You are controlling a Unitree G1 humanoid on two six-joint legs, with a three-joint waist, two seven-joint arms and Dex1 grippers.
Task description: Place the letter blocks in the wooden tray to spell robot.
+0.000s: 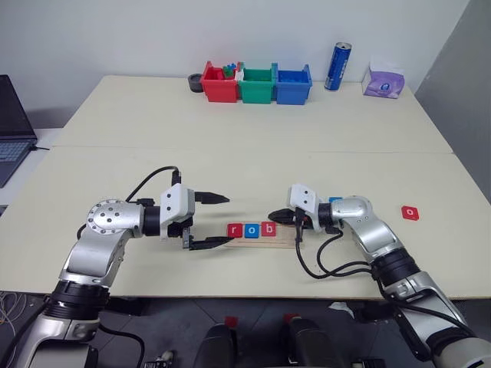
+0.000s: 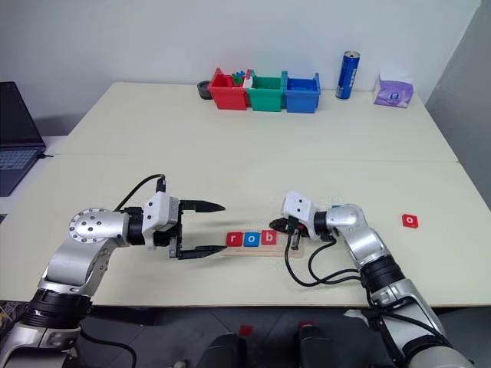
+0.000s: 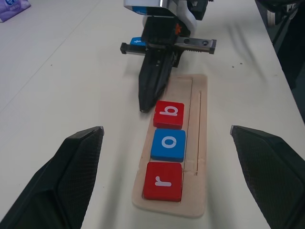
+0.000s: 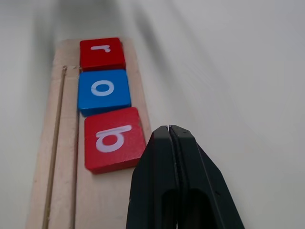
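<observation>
The wooden tray [image 3: 196, 143] lies near the table's front edge, between my two grippers. Three letter blocks sit in it in a row: a red r [image 3: 163, 181], a blue o [image 3: 168, 144] and a red b [image 3: 169, 114]. My right gripper [image 4: 168, 129] is shut on nothing, its tip at the tray's far edge right beside the b. My left gripper [image 1: 227, 219] stands open at the tray's left end, empty. A red o block [image 1: 410, 212] lies on the table to the right. A blue t block [image 3: 137, 41] lies behind the right gripper, partly hidden.
Red [image 1: 219, 83], green [image 1: 257, 84] and blue [image 1: 293, 84] bins stand in a row at the table's back. A blue can [image 1: 337, 66] and a purple tissue pack [image 1: 383, 81] are right of them. A laptop [image 1: 11, 126] sits at the far left.
</observation>
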